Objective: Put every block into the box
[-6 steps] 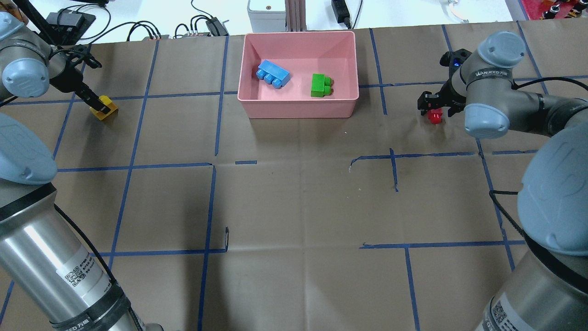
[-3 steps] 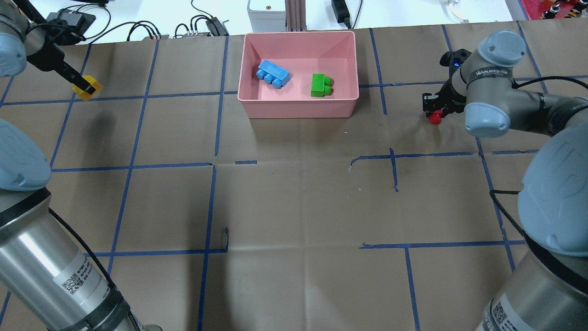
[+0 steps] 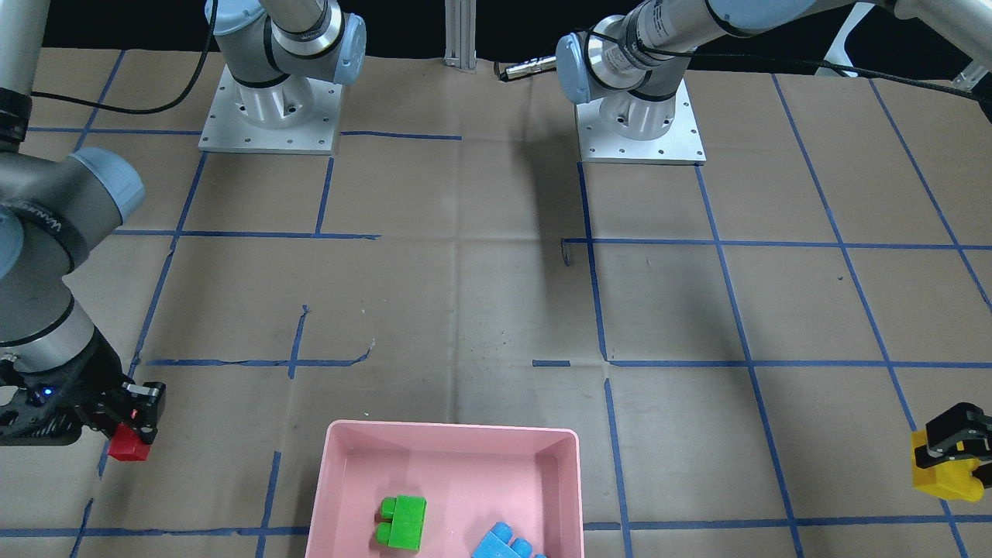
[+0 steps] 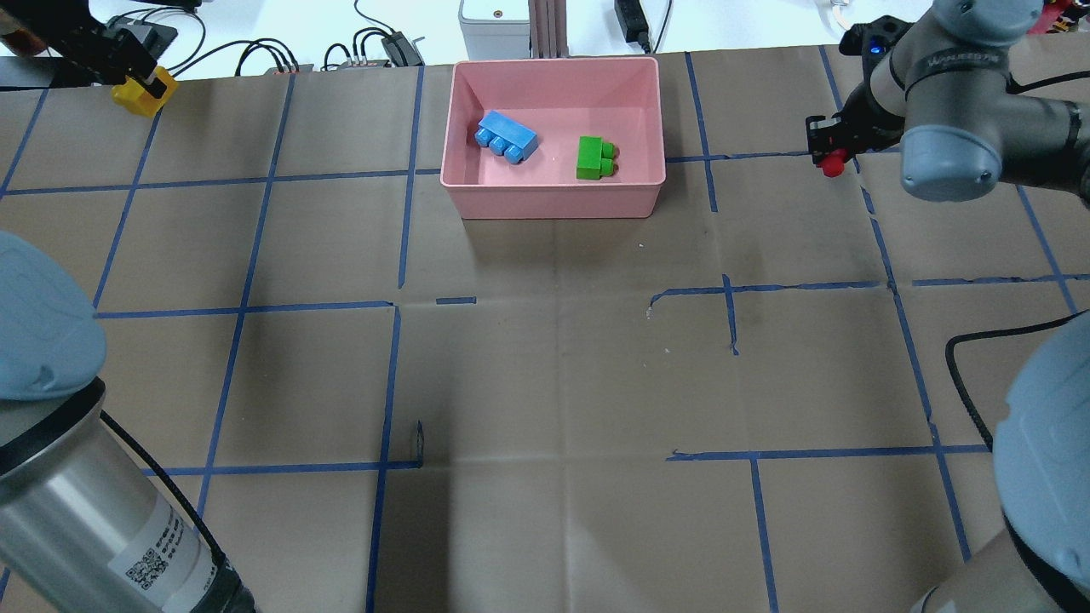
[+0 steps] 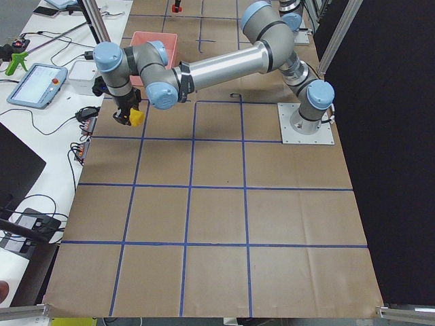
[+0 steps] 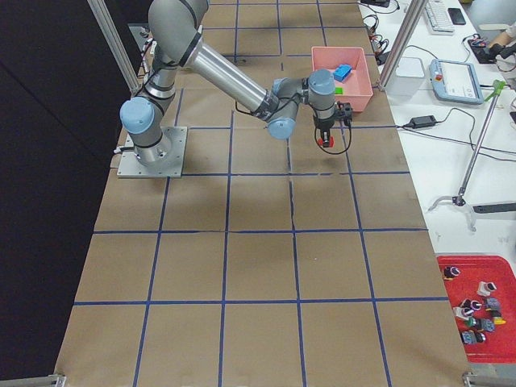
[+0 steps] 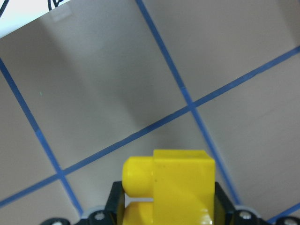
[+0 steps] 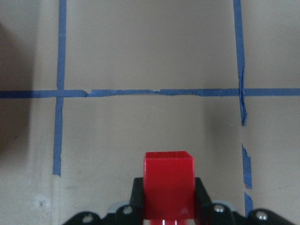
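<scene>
Inside the pink box [image 4: 553, 201] at the far middle of the surface [image 4: 545, 383], the blue block [image 4: 507, 136] and the green block [image 4: 593, 158] lie apart on its floor. Off to the robot's left, near the far edge, the left tool [image 4: 146, 83] is clenched on the yellow block [image 4: 136, 95], holding it clear of the surface. Well to the box's right, the right tool [image 4: 824, 155] grips the red block [image 4: 833, 164] between its fingers, also above the surface.

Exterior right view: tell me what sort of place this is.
Probably a robotics lab or data-collection cell. The right arm and the left arm are bolted to a paper-covered table gridded with blue tape, and a teach pendant lies on the white side bench.
</scene>
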### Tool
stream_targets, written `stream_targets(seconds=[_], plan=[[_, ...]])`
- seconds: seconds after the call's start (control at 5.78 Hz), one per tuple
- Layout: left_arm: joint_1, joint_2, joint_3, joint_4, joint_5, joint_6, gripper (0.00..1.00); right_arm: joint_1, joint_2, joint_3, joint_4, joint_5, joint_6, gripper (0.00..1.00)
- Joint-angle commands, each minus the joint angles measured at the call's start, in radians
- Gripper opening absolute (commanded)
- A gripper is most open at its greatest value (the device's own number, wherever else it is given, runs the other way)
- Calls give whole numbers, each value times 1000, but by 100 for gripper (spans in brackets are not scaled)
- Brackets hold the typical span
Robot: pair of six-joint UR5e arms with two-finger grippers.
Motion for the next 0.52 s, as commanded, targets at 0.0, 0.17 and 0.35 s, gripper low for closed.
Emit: stream_targets(seconds=[0.0, 0.17, 0.35], plan=[[-76, 2, 9, -17, -7, -312, 30, 37, -85, -48, 58, 9, -63, 1], [-137, -2, 9, -10, -5, -461, 30, 45, -89, -50, 56, 12, -115, 2], [-195, -10, 9, -5, -7, -621, 30, 73, -84, -62, 35, 47, -196, 2]])
